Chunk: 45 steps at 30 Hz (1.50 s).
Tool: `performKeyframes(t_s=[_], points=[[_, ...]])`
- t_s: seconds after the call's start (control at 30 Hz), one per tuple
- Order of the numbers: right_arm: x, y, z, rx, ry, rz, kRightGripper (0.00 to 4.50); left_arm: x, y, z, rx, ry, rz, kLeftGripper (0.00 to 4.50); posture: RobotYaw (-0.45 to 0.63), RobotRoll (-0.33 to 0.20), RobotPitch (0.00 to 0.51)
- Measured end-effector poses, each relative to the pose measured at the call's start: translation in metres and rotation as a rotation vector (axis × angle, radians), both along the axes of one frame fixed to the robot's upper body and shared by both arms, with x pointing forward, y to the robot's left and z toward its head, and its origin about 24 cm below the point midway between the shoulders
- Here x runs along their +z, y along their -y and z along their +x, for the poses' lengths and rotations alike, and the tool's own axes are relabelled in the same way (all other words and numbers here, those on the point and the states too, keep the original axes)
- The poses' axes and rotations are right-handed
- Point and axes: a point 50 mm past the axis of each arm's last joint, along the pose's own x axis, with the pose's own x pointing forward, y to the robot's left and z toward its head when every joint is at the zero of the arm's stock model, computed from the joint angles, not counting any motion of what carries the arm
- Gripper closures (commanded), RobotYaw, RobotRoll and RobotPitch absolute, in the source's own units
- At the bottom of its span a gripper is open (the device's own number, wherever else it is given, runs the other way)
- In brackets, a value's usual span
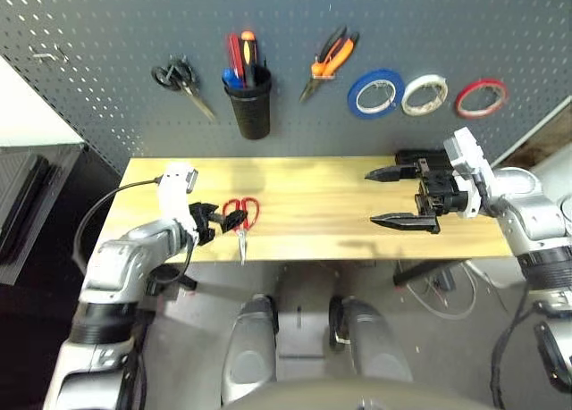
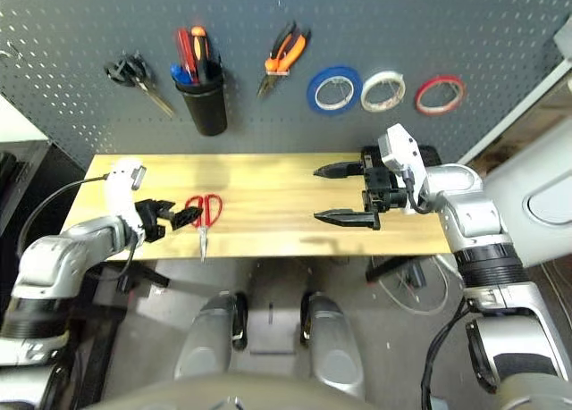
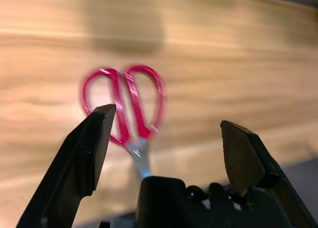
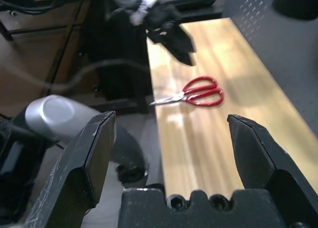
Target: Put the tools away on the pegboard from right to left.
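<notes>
Last item: red-handled steel scissors (image 1: 241, 219) lying flat on the light wooden table (image 1: 322, 200). Left tool (image 1: 225, 220) wide open, empty, still well above the handles. Next: lower, close, lift to the dark grey perforated pegboard (image 1: 107, 35).

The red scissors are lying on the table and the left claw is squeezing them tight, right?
Not quite. The red scissors do lie on the table, but the left claw is open above them, not squeezing. The left wrist view shows its fingers spread apart above the handles.
</notes>
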Motion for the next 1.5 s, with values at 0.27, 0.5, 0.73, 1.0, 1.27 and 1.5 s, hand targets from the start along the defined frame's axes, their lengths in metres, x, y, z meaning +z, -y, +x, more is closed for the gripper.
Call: performKeyframes(t_s=[0.27, 0.5, 0.73, 1.0, 1.27, 1.5], points=[[-0.013, -0.014, -0.008, -0.026, 0.037, -0.022, 0.0, -0.025, -0.017, 0.014, 0.141, 0.046, 0.133, 0.07, -0.12, 0.0, 0.23], [-0.005, -0.021, -0.014, -0.013, 0.052, -0.015, 0.0, -0.033, -0.023, 0.015, 0.195, 0.062, 0.148, 0.07, -0.13, 0.0, 0.259], [0.001, -0.024, -0.019, -0.002, 0.037, -0.015, 0.0, -0.046, -0.012, 0.012, 0.205, 0.024, 0.11, 0.07, -0.14, 0.0, 0.278], [0.006, -0.024, -0.022, 0.008, 0.015, -0.016, 0.0, -0.052, -0.018, 0.014, 0.275, 0.035, 0.141, 0.07, -0.15, 0.0, 0.28], [0.007, -0.023, -0.022, 0.005, 0.006, -0.021, 0.0, -0.051, -0.016, 0.016, 0.307, 0.057, 0.076, 0.07, -0.14, 0.0, 0.274], [0.009, -0.022, -0.02, 0.005, 0.014, -0.026, 0.0, -0.043, -0.018, 0.016, 0.35, 0.083, -0.014, 0.07, -0.14, 0.0, 0.271]])
